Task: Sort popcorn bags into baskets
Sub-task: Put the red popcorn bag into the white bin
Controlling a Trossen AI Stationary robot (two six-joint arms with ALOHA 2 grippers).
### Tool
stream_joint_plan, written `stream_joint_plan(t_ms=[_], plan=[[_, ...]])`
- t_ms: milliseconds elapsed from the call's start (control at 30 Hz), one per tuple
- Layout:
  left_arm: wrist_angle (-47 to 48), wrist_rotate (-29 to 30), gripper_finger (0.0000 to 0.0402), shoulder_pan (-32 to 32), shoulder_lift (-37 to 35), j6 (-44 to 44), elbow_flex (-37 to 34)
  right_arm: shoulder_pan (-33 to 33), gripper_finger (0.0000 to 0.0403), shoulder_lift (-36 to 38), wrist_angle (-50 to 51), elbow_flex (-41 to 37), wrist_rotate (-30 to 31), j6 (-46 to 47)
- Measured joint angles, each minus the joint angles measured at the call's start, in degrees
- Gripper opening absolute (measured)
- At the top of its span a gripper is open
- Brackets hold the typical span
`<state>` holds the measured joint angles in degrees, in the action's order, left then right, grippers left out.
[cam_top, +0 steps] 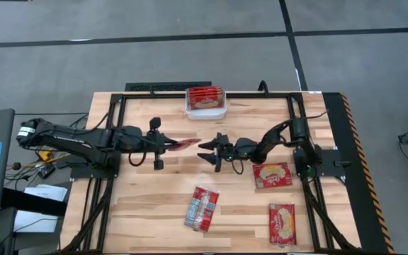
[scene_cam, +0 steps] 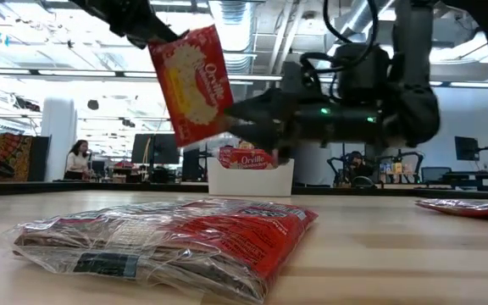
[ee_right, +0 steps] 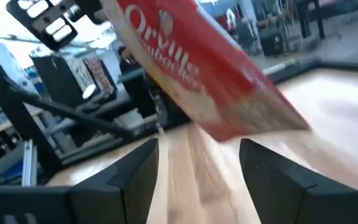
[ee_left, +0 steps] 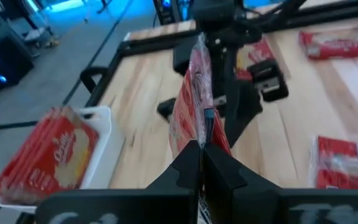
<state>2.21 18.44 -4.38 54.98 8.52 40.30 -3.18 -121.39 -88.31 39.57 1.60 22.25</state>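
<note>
Bag (cam_top: 188, 143) in left pincer (cam_top: 173, 145).

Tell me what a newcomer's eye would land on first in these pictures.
First, the red popcorn bag held edge-up above the table's middle, pinched in the shut left gripper, with the open right gripper facing it just beside. Next, the white basket at the far edge, already holding bags, and three loose bags lying flat on the near right part of the table.
</note>
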Motion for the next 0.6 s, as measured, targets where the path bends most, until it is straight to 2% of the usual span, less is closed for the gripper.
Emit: stream_joint_plan(t_ms=[267,600], plan=[[-0.1,-0.5,0.0,0.0,-1.2,1.9,4.0,-1.3,0.025,-2.7,-0.3,5.9,-0.2,-1.6],[-0.4,-2.8,0.0,0.0,-2.2,1.2,5.1,-3.0,0.025,-2.5,-0.7,6.3,-0.3,-2.4]])
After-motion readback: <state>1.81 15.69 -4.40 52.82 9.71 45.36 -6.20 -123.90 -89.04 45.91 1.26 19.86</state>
